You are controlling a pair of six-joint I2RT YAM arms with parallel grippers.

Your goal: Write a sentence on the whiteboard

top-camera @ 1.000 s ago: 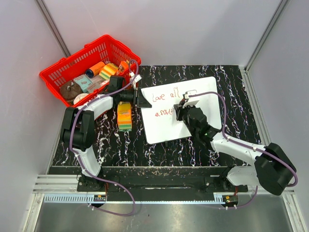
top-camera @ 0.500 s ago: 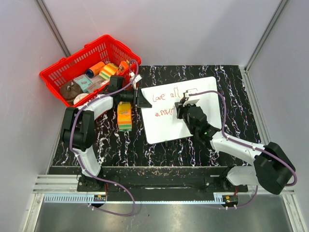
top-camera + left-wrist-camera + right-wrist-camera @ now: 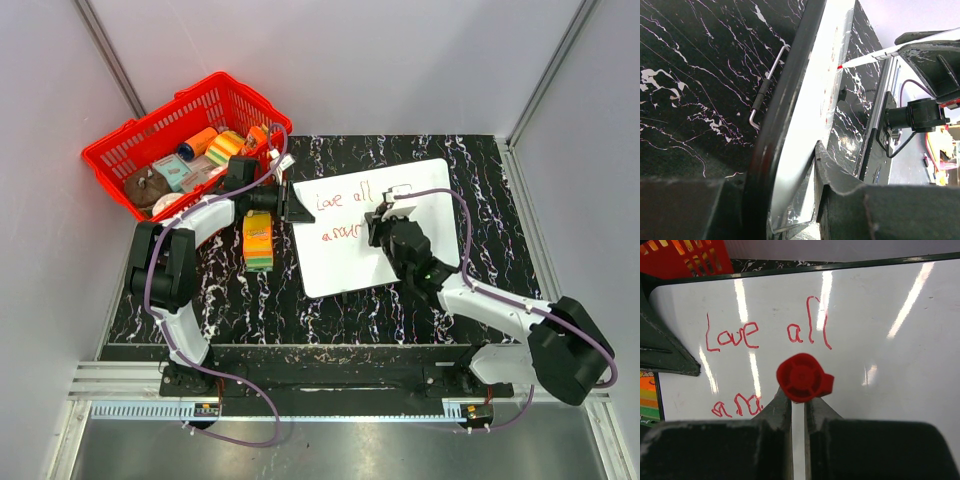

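The whiteboard [image 3: 340,268] is held up above the black marbled table. My left gripper [image 3: 292,205] is shut on its left edge, with the rim [image 3: 785,130] between the jaws. The sentence [image 3: 342,200] is in red: "Love all" [image 3: 735,335] on top and the start of "around" [image 3: 737,405] below. My right gripper [image 3: 378,228] is shut on a slim white pen with a red end cap [image 3: 802,377], held upright over the second line. In the left wrist view the pen [image 3: 875,56] has its red tip touching the board.
A red basket [image 3: 185,140] with several items stands at the back left, right behind my left arm. An orange and green sponge pack [image 3: 258,240] lies just left of the board. Grey walls close in the table on three sides.
My right gripper has edged a little to the right with the pen, and the second red line has grown slightly. The left arm and the board have not moved.
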